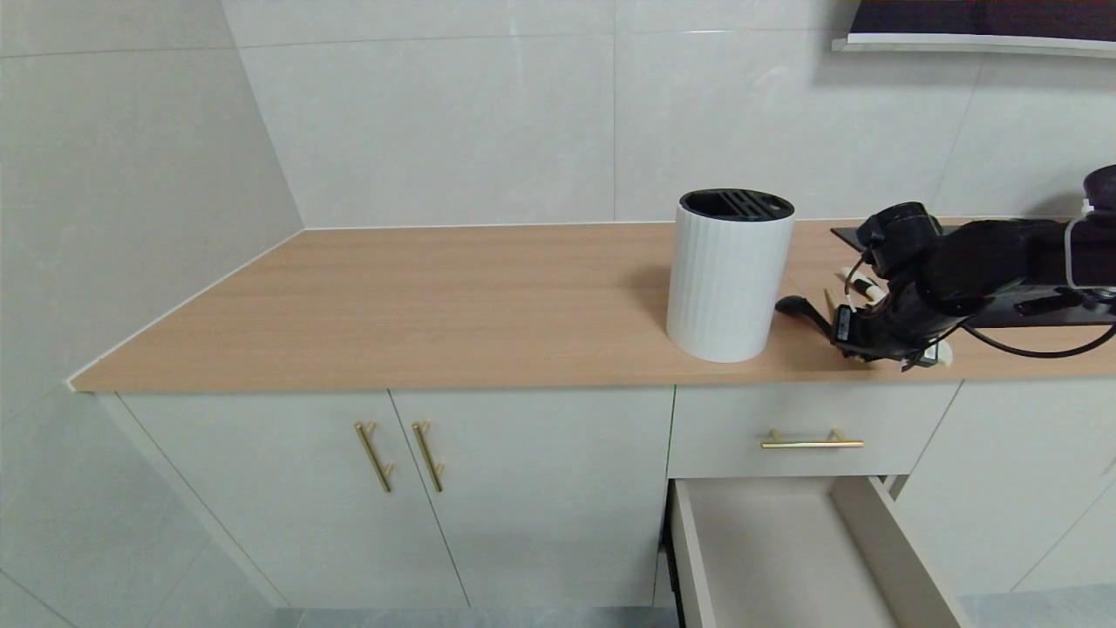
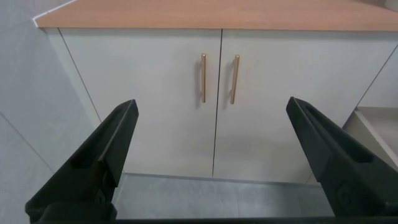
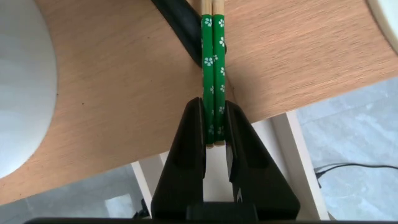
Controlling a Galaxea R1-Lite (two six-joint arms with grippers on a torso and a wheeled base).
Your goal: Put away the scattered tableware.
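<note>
Closest to us, the right gripper (image 3: pixel 212 118) has its fingers pinched narrow on the chopsticks (image 3: pixel 212 56). We count two, side by side, wooden with green flowered ends that reach the front edge of the countertop (image 3: pixel 112 74). We cannot tell whether they have left the wood yet. One black utensil (image 3: pixel 180 25) lies slanted just beside them, its handle passing close to the sticks. One white ribbed holder (image 1: pixel 728 279) with a slotted black top stands upright just to the left of that gripper. We judge the grasp made and the carry not yet begun. The next move calls for lifting the pair straight up so it does not drag the black handle along, then tipping the sticks upright and lowering them into a slot of the holder. The one open drawer (image 1: pixel 767 541) below could equally be the place meant. Our left gripper (image 2: pixel 211 109) hangs low with its fingers spread wide, holding nothing, facing two cabinet doors (image 2: pixel 155 106) with two gold handles between them.
</note>
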